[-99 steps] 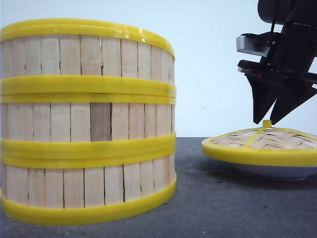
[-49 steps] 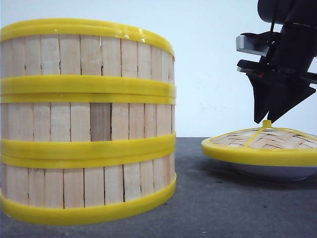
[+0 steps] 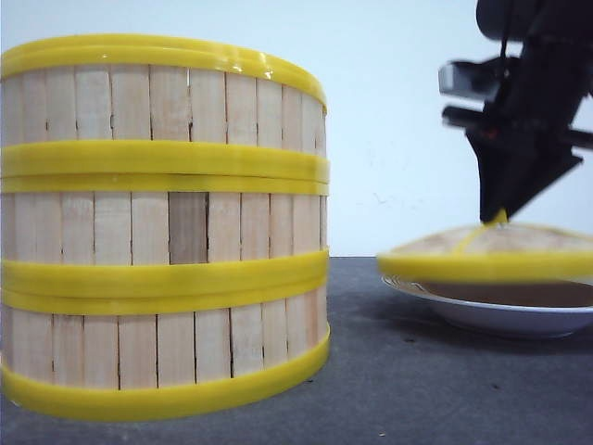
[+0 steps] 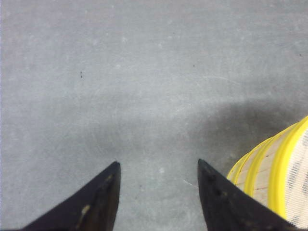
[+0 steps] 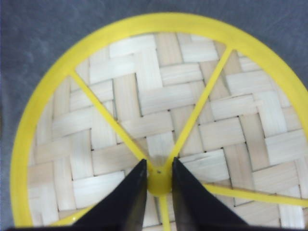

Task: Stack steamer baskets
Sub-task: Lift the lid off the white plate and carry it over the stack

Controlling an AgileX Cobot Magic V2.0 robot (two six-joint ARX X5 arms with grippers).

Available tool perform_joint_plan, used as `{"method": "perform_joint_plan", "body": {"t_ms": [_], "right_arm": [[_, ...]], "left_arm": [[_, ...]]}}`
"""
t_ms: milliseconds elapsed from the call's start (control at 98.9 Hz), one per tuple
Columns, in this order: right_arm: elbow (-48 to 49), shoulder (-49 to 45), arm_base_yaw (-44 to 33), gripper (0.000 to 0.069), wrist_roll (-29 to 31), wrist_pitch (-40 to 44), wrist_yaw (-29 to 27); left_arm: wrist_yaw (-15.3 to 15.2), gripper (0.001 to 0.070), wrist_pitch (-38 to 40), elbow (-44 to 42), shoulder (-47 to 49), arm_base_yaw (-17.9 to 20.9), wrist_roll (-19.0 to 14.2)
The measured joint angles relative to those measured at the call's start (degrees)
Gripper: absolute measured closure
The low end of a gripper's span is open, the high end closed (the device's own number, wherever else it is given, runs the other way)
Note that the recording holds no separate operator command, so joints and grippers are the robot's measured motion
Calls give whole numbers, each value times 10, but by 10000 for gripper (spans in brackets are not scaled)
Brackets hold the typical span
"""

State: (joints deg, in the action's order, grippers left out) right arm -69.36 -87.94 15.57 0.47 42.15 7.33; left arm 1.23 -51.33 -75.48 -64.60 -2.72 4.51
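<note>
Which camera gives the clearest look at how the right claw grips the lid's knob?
The right wrist view: the right claw pinches the yellow knob of the woven lid. The front view shows the lid lifted off the plate side-on and blurred. The left wrist view misses it.

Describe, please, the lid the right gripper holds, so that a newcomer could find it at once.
Start at the tall stack of three steamer baskets and look right to the white plate. Just above it hangs the lid, pinched at its knob by the right gripper. It alone is domed, woven, with yellow spokes.

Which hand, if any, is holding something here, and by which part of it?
The right hand holds the woven lid by its central yellow knob; the left hand holds nothing.
</note>
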Motion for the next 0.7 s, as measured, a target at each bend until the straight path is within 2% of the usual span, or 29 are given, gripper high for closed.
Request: {"method": "perform_joint_plan", "body": {"t_ms": [223, 455, 698], "right_arm": [[-146, 10, 19, 624, -4, 85, 6], [-289, 8, 66, 624, -7, 153, 46], [-408, -47, 147, 624, -9, 211, 62]], "left_arm": [[0, 410, 0, 0, 0, 0, 0], [0, 410, 0, 0, 0, 0, 0], [0, 410, 0, 0, 0, 0, 0]]}}
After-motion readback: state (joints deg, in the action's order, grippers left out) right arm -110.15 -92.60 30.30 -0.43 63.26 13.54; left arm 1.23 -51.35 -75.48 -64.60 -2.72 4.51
